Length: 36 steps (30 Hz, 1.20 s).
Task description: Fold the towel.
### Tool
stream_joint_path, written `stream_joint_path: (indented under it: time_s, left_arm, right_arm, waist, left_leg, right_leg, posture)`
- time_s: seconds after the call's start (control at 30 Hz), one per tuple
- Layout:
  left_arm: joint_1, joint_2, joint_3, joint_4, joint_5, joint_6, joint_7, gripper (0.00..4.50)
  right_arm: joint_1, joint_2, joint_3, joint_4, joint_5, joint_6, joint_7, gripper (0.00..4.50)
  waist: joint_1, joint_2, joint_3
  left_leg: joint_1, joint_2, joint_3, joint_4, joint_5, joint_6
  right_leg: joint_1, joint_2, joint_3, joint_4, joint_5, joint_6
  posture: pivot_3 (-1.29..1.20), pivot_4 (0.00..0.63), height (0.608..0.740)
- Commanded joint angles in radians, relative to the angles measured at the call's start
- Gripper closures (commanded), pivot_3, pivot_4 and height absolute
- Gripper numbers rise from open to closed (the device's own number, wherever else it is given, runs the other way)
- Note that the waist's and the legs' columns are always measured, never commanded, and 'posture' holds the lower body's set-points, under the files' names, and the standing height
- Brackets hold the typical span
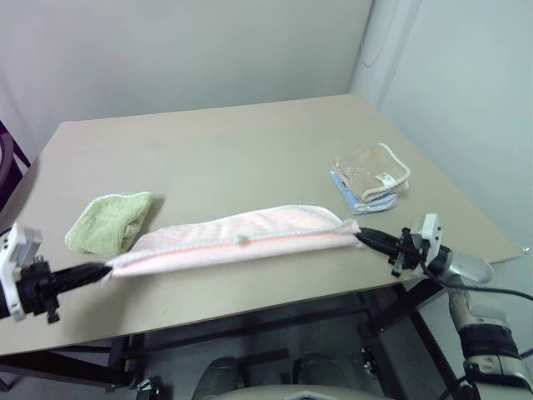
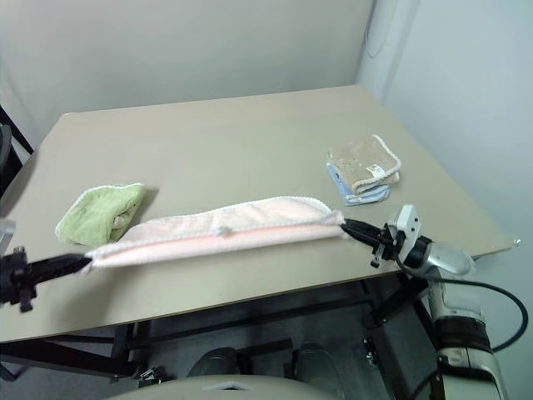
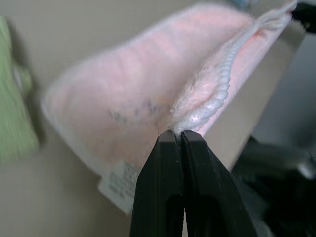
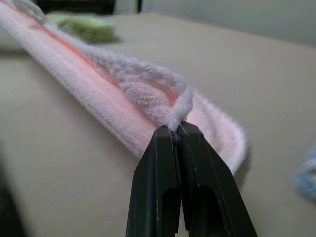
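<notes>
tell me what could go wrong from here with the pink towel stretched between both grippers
1. The left gripper and right gripper each pinch only a thin bit of the towel edging, so a corner could slip out.
2. The towel's left end lies against the green towel, which could get dragged along.

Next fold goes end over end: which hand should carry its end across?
Probably right: the right hand pinches the towel by open table, while the left hand sits beside the green cloth.
</notes>
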Motion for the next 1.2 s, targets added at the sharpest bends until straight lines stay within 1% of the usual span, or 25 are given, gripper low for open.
stream_joint_path:
  time_s: [0.03,0.17,0.27,0.37,0.5,0.63,0.87,1.03,1.1,1.13,1.17,1.2]
  left_arm:
    - [0.051,0.034,0.094,0.044,0.044,-0.038,0.001,4.49]
    - [0.055,0.033,0.094,0.045,0.024,-0.041,0.008,4.49]
    - [-0.009,0.028,0.057,0.072,0.015,-0.042,0.038,4.49]
    - [-0.135,0.028,0.0,0.139,0.006,-0.031,0.061,4.49]
    - [-0.323,0.042,-0.115,0.286,0.044,-0.05,0.077,4.49]
    - [-0.491,0.033,-0.222,0.435,0.086,-0.088,0.092,4.49]
    - [-0.696,0.006,-0.357,0.695,0.177,-0.188,0.1,4.49]
    - [-0.762,-0.028,-0.413,0.791,0.223,-0.243,0.111,4.49]
    - [-0.775,-0.04,-0.414,0.809,0.226,-0.256,0.119,4.49]
    - [-0.782,-0.045,-0.411,0.817,0.224,-0.261,0.123,4.49]
    - [-0.788,-0.05,-0.406,0.824,0.221,-0.262,0.129,4.27]
    - [-0.793,-0.052,-0.401,0.828,0.219,-0.263,0.137,4.02]
  right_arm:
    - [0.009,-0.073,-0.058,-0.011,0.007,-0.026,-0.001,4.5]
    - [0.0,-0.092,-0.043,-0.004,0.002,-0.027,0.001,4.5]
    - [-0.067,-0.067,-0.029,0.04,-0.006,-0.03,-0.041,4.5]
    - [-0.171,-0.035,-0.002,0.154,-0.034,-0.062,-0.08,4.5]
    - [-0.305,0.003,0.038,0.343,-0.103,-0.144,-0.13,4.5]
    - [-0.421,0.038,0.064,0.525,-0.154,-0.253,-0.17,4.5]
    - [-0.542,0.078,0.094,0.72,-0.219,-0.325,-0.233,4.5]
    - [-0.588,0.11,0.103,0.783,-0.262,-0.286,-0.315,4.5]
    - [-0.608,0.123,0.095,0.791,-0.271,-0.222,-0.406,4.5]
    - [-0.617,0.129,0.091,0.789,-0.268,-0.194,-0.428,4.5]
    - [-0.62,0.133,0.092,0.783,-0.269,-0.178,-0.433,4.5]
    - [-0.62,0.135,0.096,0.774,-0.271,-0.168,-0.433,4.27]
  waist:
    - [0.001,0.0,0.0]
    - [0.004,0.0,0.0]
    - [0.004,0.0,0.0]
    - [0.004,0.001,0.0]
    - [0.002,0.0,0.0]
    - [0.002,-0.002,-0.001]
    - [-0.003,-0.003,-0.002]
    - [-0.004,-0.004,-0.002]
    - [-0.003,-0.005,-0.002]
    - [-0.004,-0.005,-0.003]
    - [-0.003,-0.005,-0.003]
    - [-0.003,-0.005,-0.003]
  left_leg:
    - [0.0,0.0,0.001,-0.001,0.0,0.0]
    - [0.001,0.0,0.002,-0.004,0.0,0.0]
    - [0.004,0.0,0.003,-0.006,0.0,0.0]
    - [0.006,0.0,0.004,-0.006,0.0,0.0]
    - [0.01,0.0,0.005,-0.006,0.0,0.0]
    - [0.01,0.0,0.008,-0.006,0.0,0.0]
    - [0.009,0.0,0.012,-0.006,0.0,0.0]
    - [0.011,0.0,0.013,-0.006,0.0,0.0]
    - [0.011,0.0,0.013,-0.006,0.0,0.0]
    - [0.011,0.0,0.014,-0.006,0.0,0.0]
    - [0.011,0.0,0.014,-0.005,0.0,0.0]
    - [0.011,0.0,0.014,-0.005,0.0,0.0]
  right_leg:
    - [0.0,0.0,0.0,0.0,0.0,0.0]
    - [0.0,-0.001,0.0,-0.002,0.0,0.0]
    - [0.0,-0.002,-0.001,-0.002,0.0,0.0]
    - [0.0,-0.004,-0.003,-0.001,0.0,0.0]
    - [0.004,-0.005,-0.005,-0.001,0.0,-0.001]
    - [0.004,-0.006,-0.005,0.0,0.001,0.0]
    - [0.004,-0.007,-0.004,0.002,0.001,0.0]
    - [0.005,-0.007,-0.004,0.004,0.001,0.0]
    - [0.004,-0.008,-0.004,0.004,0.001,0.0]
    - [0.004,-0.009,-0.004,0.005,0.001,0.0]
    - [0.004,-0.009,-0.004,0.005,0.001,0.0]
    - [0.004,-0.009,-0.004,0.005,0.001,0.0]
  posture:
    - [0.0,0.0,0.74]
    - [0.0,0.0,0.74]
    - [0.0,0.0,0.74]
    - [0.0,0.0,0.74]
    - [0.0,0.0,0.74]
    - [0.0,0.0,0.74]
    - [0.0,0.0,0.74]
    - [0.0,0.0,0.74]
    - [0.0,0.0,0.74]
    - [0.0,0.0,0.74]
    - [0.0,0.0,0.74]
    - [0.0,0.0,0.74]
